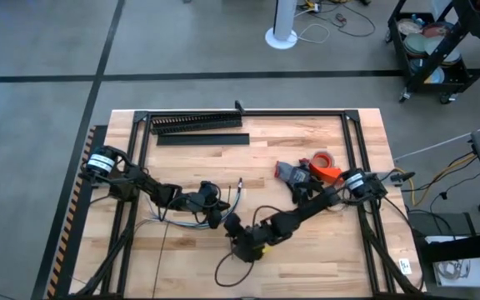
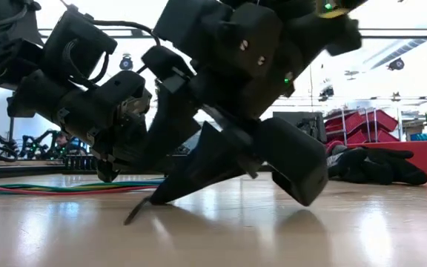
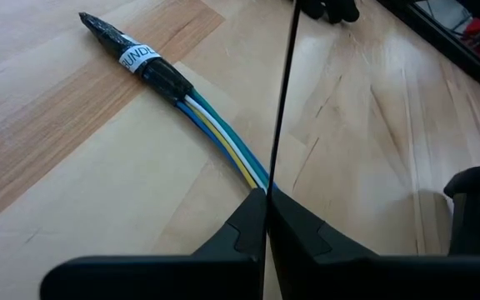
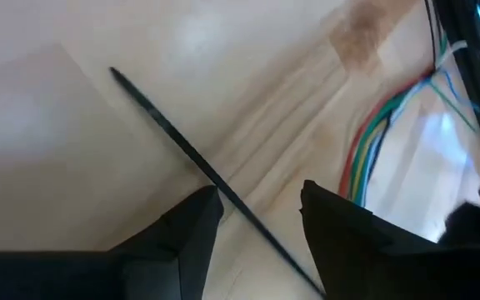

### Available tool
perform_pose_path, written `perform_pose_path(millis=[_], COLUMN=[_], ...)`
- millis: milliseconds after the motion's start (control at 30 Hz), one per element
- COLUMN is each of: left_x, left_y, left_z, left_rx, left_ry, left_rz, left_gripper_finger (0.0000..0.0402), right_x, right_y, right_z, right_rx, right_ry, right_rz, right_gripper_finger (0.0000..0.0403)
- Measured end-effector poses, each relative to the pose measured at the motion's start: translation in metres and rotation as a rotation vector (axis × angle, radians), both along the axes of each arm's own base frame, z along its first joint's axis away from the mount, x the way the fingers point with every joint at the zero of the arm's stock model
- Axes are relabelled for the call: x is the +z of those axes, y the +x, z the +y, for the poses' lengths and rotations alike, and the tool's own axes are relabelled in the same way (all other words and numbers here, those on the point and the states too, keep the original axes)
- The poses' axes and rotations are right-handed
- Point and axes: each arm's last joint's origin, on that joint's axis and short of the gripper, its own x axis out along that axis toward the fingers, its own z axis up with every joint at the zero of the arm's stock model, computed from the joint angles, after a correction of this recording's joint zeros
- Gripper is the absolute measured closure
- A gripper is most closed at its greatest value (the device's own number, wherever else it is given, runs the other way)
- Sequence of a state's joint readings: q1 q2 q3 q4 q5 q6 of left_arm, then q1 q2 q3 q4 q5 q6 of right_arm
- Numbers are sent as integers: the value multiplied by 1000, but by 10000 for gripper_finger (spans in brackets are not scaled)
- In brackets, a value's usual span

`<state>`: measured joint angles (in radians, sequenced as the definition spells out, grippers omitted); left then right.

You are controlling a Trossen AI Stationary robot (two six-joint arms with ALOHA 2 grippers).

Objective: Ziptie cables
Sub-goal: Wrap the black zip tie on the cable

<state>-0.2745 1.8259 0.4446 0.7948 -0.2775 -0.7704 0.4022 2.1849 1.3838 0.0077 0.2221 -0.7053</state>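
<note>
The cables (image 3: 215, 137) are a bundle of coloured wires lying on the wooden table, with a dark taped, labelled end (image 3: 107, 33); in the high view the cables (image 1: 182, 223) curl by the left arm. My left gripper (image 3: 265, 200) stands over them, shut on a thin dark ziptie (image 3: 283, 100); from above the left gripper (image 1: 217, 212) is near mid-table. My right gripper (image 4: 261, 204) is open, just off the table near its front, the right gripper (image 1: 238, 243) beside the left one. Another ziptie (image 4: 165, 125) lies flat, running slantwise between its fingers. My left gripper pinches the ziptie between its two shut fingers, at the strip (image 3: 267, 187) right ahead of the fingertips. The ziptie runs straight on ahead of the fingers, along them. The cables pass under the fingertips; whether the fingers touch them I cannot tell.
A long black comb-toothed duct (image 1: 197, 123) and a flat black strip (image 1: 202, 139) lie at the table's far side. An orange tape roll (image 1: 325, 162) and a dark tool (image 1: 290, 173) sit at the right. A black frame rail (image 1: 348, 142) borders the work area.
</note>
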Motion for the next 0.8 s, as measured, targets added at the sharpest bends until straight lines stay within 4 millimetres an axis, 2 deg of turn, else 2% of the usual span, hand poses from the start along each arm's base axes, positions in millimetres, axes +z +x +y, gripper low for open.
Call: perform_pose_path(millis=[200,467,800], left_x=[0,0,0], left_y=[0,0,0], left_z=[0,0,0], left_rx=[1,4,10], left_ry=[-1,-5,-12], left_rz=[1,2,-2], left_gripper_finger=[402,402,402], right_x=[-1,-8,-10], right_y=[-1,3,3], right_z=[-1,5,9], right_rx=[117,199,132], right_ry=[-57,-66,-119], right_rz=[24,-36,-79], right_gripper_finger=[236,255,286])
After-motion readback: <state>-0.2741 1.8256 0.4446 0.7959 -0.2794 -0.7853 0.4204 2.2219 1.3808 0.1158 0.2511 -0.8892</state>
